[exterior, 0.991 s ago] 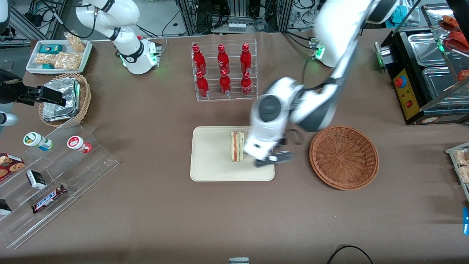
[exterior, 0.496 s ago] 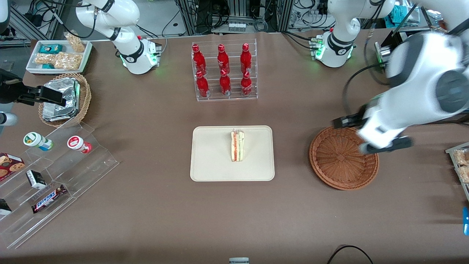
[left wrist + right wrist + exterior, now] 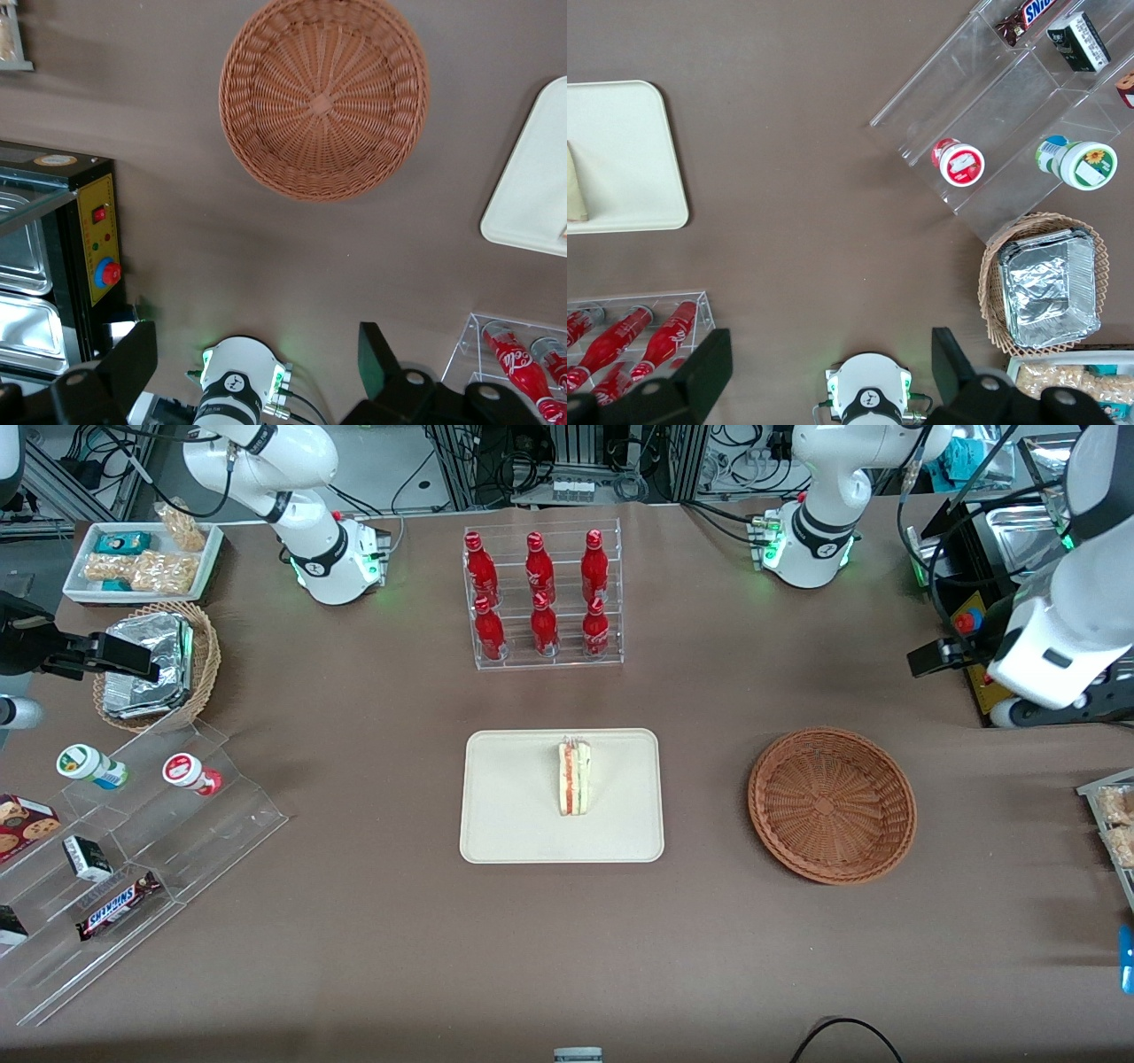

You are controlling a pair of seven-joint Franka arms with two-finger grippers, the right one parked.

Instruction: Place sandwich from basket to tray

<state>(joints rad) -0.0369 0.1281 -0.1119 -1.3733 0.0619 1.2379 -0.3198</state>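
The sandwich (image 3: 574, 778), a white bread wedge with red and green layers, stands on edge on the cream tray (image 3: 514, 815), near its middle; it also shows in the right wrist view (image 3: 574, 190). The reddish-brown wicker basket (image 3: 831, 804) is empty and sits beside the tray, toward the working arm's end. My left gripper (image 3: 1001, 691) is open and empty, raised above the table farther from the front camera than the basket, next to the black appliance. In the left wrist view the gripper (image 3: 257, 354) looks down on the basket (image 3: 323, 97) and a tray corner (image 3: 532, 195).
A clear rack of red bottles (image 3: 542, 593) stands farther back than the tray. A black food warmer (image 3: 1019, 602) sits at the working arm's end. A tan basket of foil packs (image 3: 159, 664), a white snack tray (image 3: 142, 558) and a clear stepped stand (image 3: 133, 850) lie toward the parked arm's end.
My gripper left the sandwich on the tray, swung over the basket and rose toward the black appliance at the working arm's end. The sandwich has not moved.
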